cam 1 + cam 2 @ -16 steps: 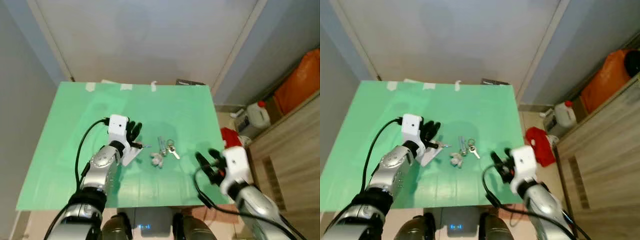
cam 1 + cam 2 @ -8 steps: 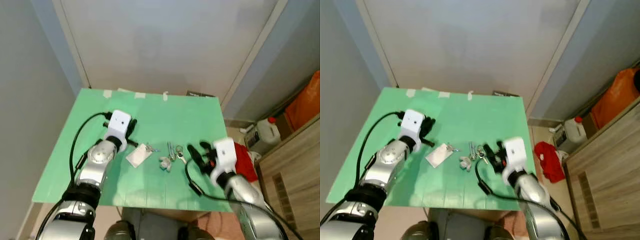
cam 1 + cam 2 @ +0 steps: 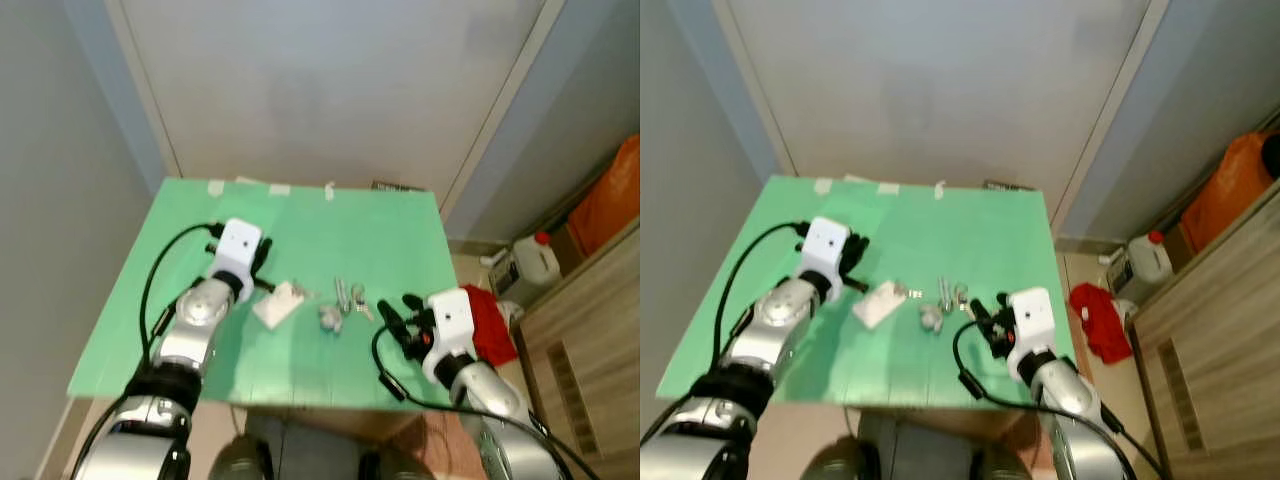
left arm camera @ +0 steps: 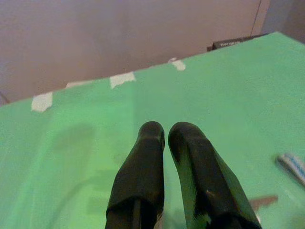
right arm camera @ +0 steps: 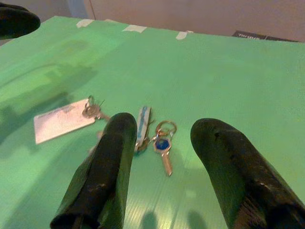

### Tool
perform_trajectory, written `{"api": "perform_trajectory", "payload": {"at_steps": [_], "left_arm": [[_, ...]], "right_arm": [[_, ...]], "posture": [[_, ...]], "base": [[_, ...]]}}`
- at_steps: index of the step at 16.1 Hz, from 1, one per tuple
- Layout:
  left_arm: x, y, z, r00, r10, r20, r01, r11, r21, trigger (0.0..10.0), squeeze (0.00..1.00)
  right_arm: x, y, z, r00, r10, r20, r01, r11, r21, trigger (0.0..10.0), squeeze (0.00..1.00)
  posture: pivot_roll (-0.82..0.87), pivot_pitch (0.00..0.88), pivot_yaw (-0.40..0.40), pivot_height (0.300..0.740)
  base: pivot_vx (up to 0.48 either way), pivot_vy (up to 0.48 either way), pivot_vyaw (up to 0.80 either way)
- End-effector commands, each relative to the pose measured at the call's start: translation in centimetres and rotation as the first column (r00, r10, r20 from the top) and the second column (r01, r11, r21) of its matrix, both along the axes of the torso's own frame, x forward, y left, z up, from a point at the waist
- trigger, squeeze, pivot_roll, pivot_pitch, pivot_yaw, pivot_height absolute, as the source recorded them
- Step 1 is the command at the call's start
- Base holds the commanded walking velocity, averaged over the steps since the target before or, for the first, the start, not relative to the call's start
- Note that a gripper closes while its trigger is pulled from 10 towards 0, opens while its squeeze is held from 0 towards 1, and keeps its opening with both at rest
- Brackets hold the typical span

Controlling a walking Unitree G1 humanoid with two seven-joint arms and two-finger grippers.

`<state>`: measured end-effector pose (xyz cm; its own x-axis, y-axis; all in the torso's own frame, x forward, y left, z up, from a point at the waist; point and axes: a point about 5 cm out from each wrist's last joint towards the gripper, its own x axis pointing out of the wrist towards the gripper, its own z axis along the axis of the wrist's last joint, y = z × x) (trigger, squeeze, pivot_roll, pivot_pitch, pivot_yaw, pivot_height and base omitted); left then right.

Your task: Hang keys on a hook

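On the green table (image 3: 200, 220) lies a white card tag with keys (image 3: 279, 303) and, to its right, a key bunch (image 3: 346, 296) with a blue-headed key (image 5: 163, 145) and a blue-white fob (image 5: 142, 121). A small grey lump (image 3: 328, 318) sits just in front of them. My right gripper (image 3: 395, 320) is open, well above the table right of the bunch, and its fingers (image 5: 109, 157) point at the keys without touching them. Left of the card tag, my left gripper (image 3: 262, 255) is shut and empty, its fingertips (image 4: 151, 131) together above bare table.
Tape strips (image 4: 122, 78) and a black object (image 3: 397, 186) mark the table's far edge, against the wall. Right of the table stand a white jug (image 3: 533, 262), a red cloth (image 3: 487, 310), an orange bag (image 3: 612, 190) and a wooden cabinet (image 3: 590, 340).
The camera has shifted. My left gripper has drawn back from the white card tag, which now lies apart from it. My right gripper has come in closer to the key bunch.
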<state>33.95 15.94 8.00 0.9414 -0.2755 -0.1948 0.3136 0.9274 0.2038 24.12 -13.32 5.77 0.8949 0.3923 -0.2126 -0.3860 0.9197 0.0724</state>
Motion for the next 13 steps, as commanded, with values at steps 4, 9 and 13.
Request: {"api": "perform_trajectory", "payload": {"at_steps": [4,9,13], "left_arm": [[-0.1,1.1,-0.3,0.999,0.051,-0.014,-0.051,0.999,-0.008,10.0,0.0],[-0.1,1.7,-0.4,0.996,0.091,0.003,-0.091,0.996,-0.009,10.0,0.0],[0.0,1.6,-0.2,0.997,0.079,0.017,-0.079,0.997,0.018,10.0,0.0]], "right_arm": [[0.1,0.5,-0.4,1.0,0.025,-0.001,-0.025,1.0,-0.014,10.0,0.0],[0.5,0.3,-0.1,1.0,0.018,0.012,-0.018,1.0,0.001,10.0,0.0],[0.3,0.2,-0.2,1.0,0.014,0.016,-0.014,1.0,0.005,10.0,0.0]], "posture": [[0.0,0.078,-0.026,0.616],[0.0,0.077,-0.032,0.591],[0.0,0.079,-0.03,0.591]], "base": [[0.0,0.0,0.0],[0.062,0.0,0.0],[0.332,0.346,0.0]]}}
